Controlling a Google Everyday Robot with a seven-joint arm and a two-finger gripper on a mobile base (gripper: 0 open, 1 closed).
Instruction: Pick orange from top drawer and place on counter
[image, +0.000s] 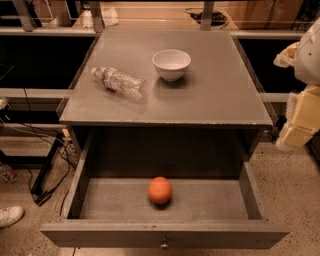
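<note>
The orange (160, 190) rests on the grey floor of the top drawer (100, 200), which is pulled fully out toward me. It lies near the drawer's middle, slightly toward the front panel with its small metal knob (163, 244). Above and behind it, the counter (220, 95) spreads as a flat grey-brown square. My gripper (301, 122) shows as cream-coloured parts at the right edge of the camera view. It sits beside the counter's front right corner, well away from the orange and higher than the drawer.
A white bowl (171, 64) stands upright on the counter's far centre. A clear plastic bottle (119, 81) lies on its side at the counter's left. Cables (45, 165) trail on the floor to the left, and a white shoe (10, 216) is at the lower left.
</note>
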